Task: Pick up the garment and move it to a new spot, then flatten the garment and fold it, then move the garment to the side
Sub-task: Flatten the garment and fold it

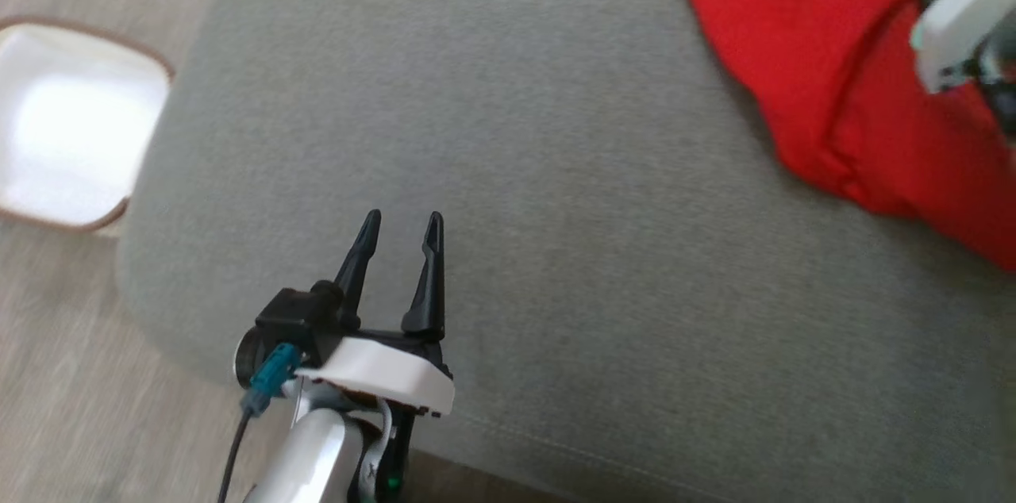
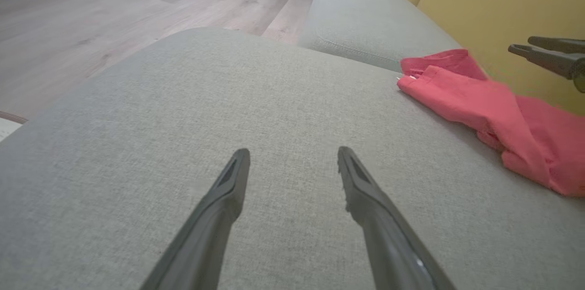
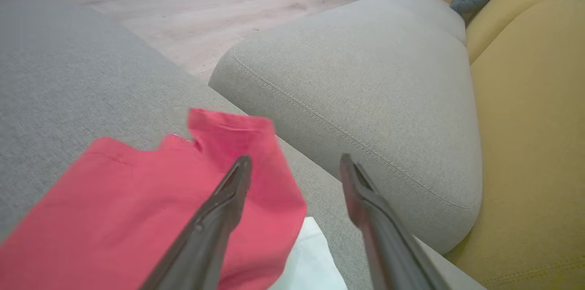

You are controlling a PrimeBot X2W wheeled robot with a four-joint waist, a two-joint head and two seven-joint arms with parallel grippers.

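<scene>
Right claw parted over red garment; head view adds white basket.

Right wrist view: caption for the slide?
Right hand, open and empty, over the red garment lying on the grey cushion.

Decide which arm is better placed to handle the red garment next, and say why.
Probably right: the right gripper hangs open over the garment; the left gripper sits open above bare cushion, apart from it.
</scene>
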